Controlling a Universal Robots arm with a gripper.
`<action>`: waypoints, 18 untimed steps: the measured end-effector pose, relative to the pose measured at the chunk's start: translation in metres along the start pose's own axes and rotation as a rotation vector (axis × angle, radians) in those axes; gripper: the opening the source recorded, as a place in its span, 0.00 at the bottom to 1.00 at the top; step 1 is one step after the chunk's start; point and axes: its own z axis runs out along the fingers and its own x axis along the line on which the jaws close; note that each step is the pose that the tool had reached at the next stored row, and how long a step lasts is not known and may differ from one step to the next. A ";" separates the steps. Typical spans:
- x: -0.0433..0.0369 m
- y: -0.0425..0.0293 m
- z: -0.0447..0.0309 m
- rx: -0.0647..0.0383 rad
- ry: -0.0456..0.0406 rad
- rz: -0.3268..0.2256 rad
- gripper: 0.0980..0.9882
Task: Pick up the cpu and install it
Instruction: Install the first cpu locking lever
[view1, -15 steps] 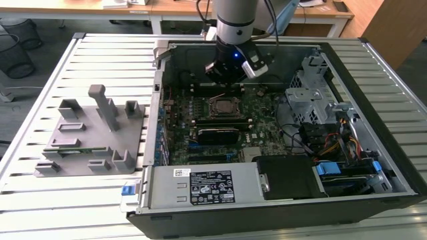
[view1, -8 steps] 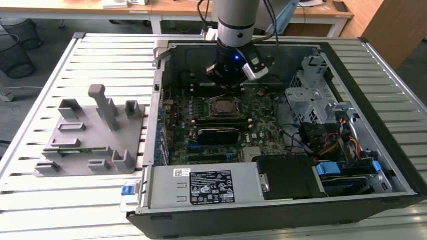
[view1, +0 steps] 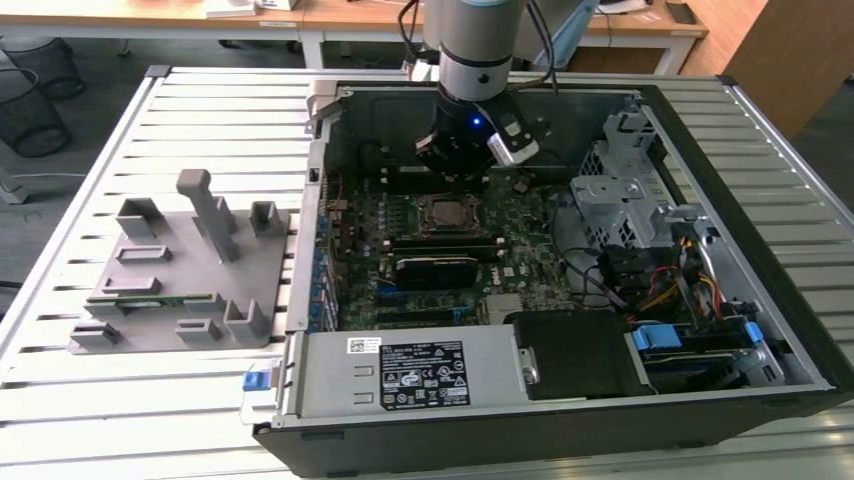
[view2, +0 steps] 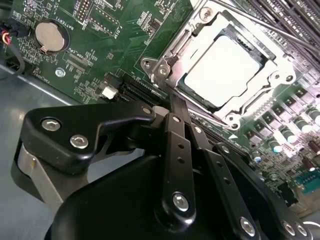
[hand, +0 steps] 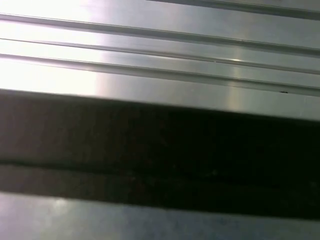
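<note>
Right, I've got the gripper (view1: 454, 172) hanging inside the open computer case (view1: 747, 340).
Cpu (view2: 222, 71) sits flat in its socket frame (view2: 170, 64) on the motherboard (view2: 115, 30); my jaws are shut, nothing visibly held.

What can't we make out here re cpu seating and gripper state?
- Gripper: in the second wrist view its own linkage partly hides the fingertips; it is shut, though.
- Cpu: lies in the socket frame, but glare washes out its top; full seating unclear.
- In the exterior view the gripper's fingertips are hard to make out, and the socket is too small.
</note>
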 end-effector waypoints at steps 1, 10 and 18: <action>-0.0003 -0.0001 0.0009 0.000 0.0006 0.000 0.01; -0.0008 -0.0001 0.0005 0.000 0.0012 0.000 0.01; -0.0011 -0.0005 0.0039 0.008 0.0026 0.000 0.01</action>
